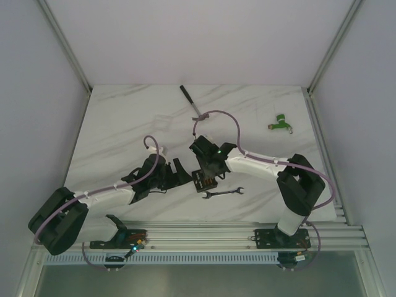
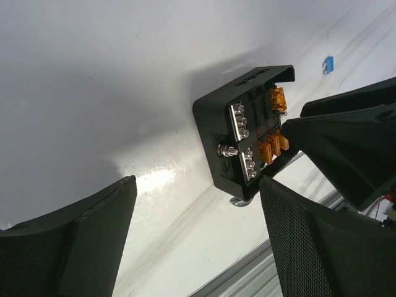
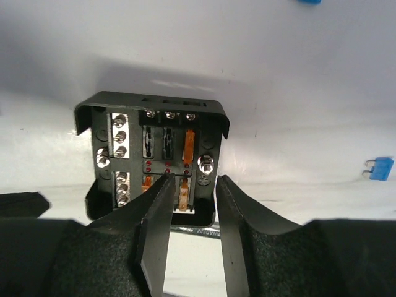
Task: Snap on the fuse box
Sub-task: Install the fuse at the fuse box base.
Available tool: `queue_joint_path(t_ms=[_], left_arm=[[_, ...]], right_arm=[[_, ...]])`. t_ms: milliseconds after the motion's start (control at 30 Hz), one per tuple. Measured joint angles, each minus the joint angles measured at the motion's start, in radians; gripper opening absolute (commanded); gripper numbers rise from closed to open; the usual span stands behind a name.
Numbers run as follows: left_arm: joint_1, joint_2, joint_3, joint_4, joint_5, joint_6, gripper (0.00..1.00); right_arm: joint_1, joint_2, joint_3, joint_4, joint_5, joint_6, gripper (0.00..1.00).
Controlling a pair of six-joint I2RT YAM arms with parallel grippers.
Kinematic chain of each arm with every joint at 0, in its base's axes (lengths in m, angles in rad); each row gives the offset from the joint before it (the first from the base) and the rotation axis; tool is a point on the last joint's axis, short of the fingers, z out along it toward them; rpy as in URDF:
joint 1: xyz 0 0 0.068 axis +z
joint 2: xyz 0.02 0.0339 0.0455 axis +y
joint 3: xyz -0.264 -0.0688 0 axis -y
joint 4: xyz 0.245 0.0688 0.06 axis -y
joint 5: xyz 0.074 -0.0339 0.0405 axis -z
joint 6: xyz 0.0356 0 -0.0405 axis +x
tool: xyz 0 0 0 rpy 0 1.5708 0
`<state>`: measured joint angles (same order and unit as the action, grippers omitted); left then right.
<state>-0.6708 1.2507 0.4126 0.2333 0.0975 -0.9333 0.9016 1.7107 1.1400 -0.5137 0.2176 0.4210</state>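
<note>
Marble-white table (image 1: 124,124), plain walls round it. Right gripper (image 3: 193,182): jaws parted narrowly, nothing between; I read it as released. Its tips hang over near edge of fuse box (image 3: 161,102). Left gripper (image 2: 197,182): spread wide, empty, near fuse box's left side. Fuse box lies mid-table, open face up, orange fuses and screw terminals exposed. Wrench (image 1: 223,193) at its near side, touching or just beside, can't tell. My judgement: light, rigid plastic, likely to skate on smooth top. I'd take outer side walls, avoid fuses.

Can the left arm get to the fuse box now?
Probably yes: the left gripper is open with the fuse box just ahead, though the right gripper is at its far side.
</note>
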Motion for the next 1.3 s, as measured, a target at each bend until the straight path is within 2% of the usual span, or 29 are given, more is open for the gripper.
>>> queue_joint_path(t_ms=[300,733,1000,1300], left_arm=[[-0.02,0.026,0.031,0.008,0.0,0.021,0.95],[-0.064,0.158,0.073,0.103,0.0,0.026,0.97],[-0.064,0.195,0.083,0.141,-0.002,0.021,0.84],[-0.064,0.23,0.079,0.167,-0.003,-0.011,0.59]], right_arm=[[-0.008,0.022,0.139,-0.092,-0.031,-0.012,0.2],[-0.046,0.112,0.177,-0.134,-0.051,-0.034,0.11],[-0.051,0.121,0.177,-0.128,-0.07,-0.037,0.08],[-0.058,0.121,0.173,-0.124,-0.093,-0.037,0.05]])
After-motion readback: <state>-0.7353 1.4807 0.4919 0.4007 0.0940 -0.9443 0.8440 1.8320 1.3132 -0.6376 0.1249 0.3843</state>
